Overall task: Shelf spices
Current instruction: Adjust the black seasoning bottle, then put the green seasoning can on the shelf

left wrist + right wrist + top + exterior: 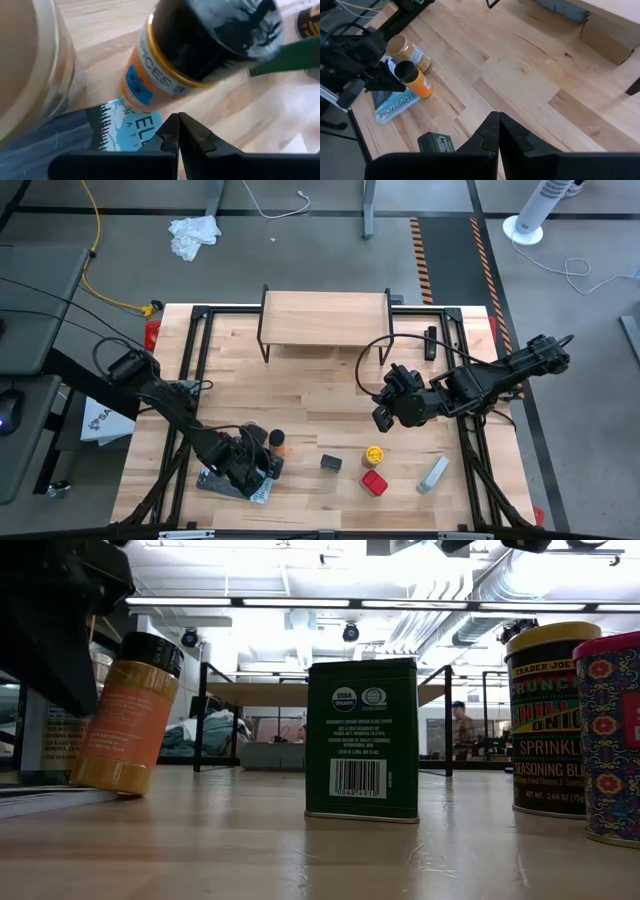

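Note:
The amber jar (128, 715) with a black cap stands tilted at the edge of a blue booklet (120, 125); it also shows in the left wrist view (200, 50). My left gripper (178, 127) is shut, close beside the jar's upper part. The tan cylinder (407, 50) stands next to it. The dark rectangular tin (331, 464), yellow jar (372, 455) and red tin (374, 482) stand upright near the table's near edge. The shelf (325, 315) stands at the far edge, its top bare. My right gripper (381, 418) is shut and empty above mid-table. My left gripper's shut fingers (170, 132) stand close by the amber jar's upper side. I cannot tell whether they touch it. The jar's base is down and its cap end leans away from the gripper.
A small grey bar (432, 473) lies right of the red tin. A tan cardboard box (610, 35) sits under the shelf. The blue booklet (232, 482) lies at the near left under my left arm. Bare wood lies between the spices and the shelf.

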